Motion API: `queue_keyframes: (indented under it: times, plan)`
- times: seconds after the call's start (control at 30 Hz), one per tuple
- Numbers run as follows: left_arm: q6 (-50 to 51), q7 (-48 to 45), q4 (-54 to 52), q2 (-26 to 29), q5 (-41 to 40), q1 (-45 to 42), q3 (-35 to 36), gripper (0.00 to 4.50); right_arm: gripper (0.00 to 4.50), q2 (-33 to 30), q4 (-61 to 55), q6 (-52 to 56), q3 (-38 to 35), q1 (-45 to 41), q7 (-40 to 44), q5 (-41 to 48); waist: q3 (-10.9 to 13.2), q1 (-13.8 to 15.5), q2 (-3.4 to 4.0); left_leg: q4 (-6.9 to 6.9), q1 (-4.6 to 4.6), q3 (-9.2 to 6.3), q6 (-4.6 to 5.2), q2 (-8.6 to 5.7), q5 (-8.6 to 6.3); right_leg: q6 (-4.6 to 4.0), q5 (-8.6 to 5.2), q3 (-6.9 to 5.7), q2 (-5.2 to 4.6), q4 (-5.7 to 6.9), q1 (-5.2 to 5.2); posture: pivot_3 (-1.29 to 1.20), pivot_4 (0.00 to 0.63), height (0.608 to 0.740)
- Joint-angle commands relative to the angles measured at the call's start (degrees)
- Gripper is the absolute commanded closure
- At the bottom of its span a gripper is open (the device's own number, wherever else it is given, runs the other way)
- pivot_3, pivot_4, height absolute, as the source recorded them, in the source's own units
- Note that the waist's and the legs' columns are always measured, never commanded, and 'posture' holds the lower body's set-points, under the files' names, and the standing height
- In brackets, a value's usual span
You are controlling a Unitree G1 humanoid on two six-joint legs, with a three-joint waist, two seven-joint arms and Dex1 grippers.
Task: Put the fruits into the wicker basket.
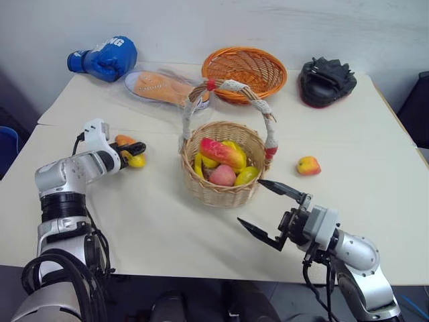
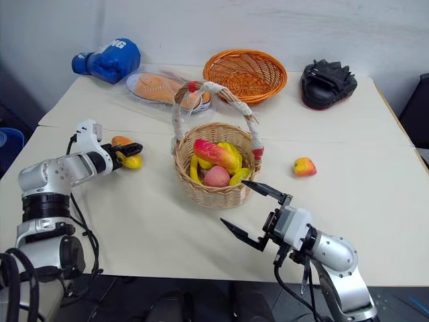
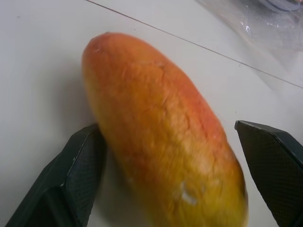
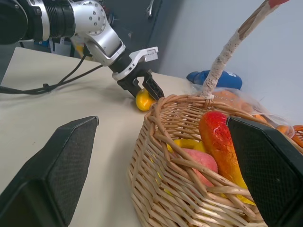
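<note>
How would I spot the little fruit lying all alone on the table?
Find the tall-handled wicker basket at the middle of the table. On its right, apart from it, lies a small round peach, yellow with a red blush and bare tabletop around it.

Deep round tan woven wicker basket (image 1: 221, 191): handle wrapped white, red at top and right end. Inside it: elongated red-orange-yellow mango (image 1: 221, 151), round pink fruit (image 1: 223, 176), yellow fruits (image 1: 245, 176). Second elongated mango (image 3: 165, 137): orange-red shading to yellow. Small round peach (image 1: 308, 165): yellow-red. Shallow woven bowl (image 1: 244, 71): orange. Boxing glove (image 1: 104, 59): blue, white lettering. Padded mitt (image 1: 326, 81): black. Tabletop (image 1: 167, 228): off-white.
</note>
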Motion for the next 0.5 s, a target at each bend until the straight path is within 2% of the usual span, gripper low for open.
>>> queue_keyframes:
  times: [0.03,0.2,0.23,0.33,0.5]
  plan:
    - [-3.34,-3.83,5.32,-0.25,2.71,-2.98,-2.54,0.56,0.0,0.25,-2.84,-1.04,-0.89,0.36,-1.51,-0.6,0.0,0.02,0.0,0.03,0.0,0.0,0.0,-0.01,0.0,0.0,0.0,0.0,0.0,0.01,0.01,0.0,0.15,0.74]
    - [-4.02,-10.55,3.97,2.25,4.11,-3.02,-5.23,2.07,0.0,-0.08,-3.29,-1.07,-1.68,0.94,-2.79,-0.92,0.0,0.01,0.0,0.04,-0.01,0.0,0.01,0.0,0.0,0.0,0.0,0.0,-0.01,0.02,0.0,0.0,0.15,0.74]
    - [-3.78,-11.88,3.32,2.91,4.32,-2.82,-5.84,2.13,0.0,-0.18,-3.33,-1.06,-1.72,1.01,-2.92,-0.93,0.0,-0.06,0.0,0.04,-0.02,0.0,0.0,0.0,0.0,0.0,0.0,0.0,0.0,0.02,0.0,0.0,0.15,0.74]
    - [-6.73,-23.37,-7.39,8.84,1.05,0.76,-4.83,2.13,0.0,-0.35,-4.7,-0.13,-3.96,2.19,-4.66,0.15,0.03,-0.68,0.0,0.02,-0.05,0.05,-0.01,0.05,0.0,0.0,0.0,0.05,0.02,0.07,-0.07,0.0,0.15,0.74]
    - [-17.06,-55.08,-30.92,19.95,-7.17,16.56,-4.65,2.13,0.0,-1.08,-7.8,2.06,-8.69,6.03,-6.96,2.02,0.13,-1.35,0.22,-0.14,-0.02,0.07,-0.16,0.15,0.04,-0.08,-0.06,0.05,0.03,0.1,-0.14,0.0,0.15,0.74]
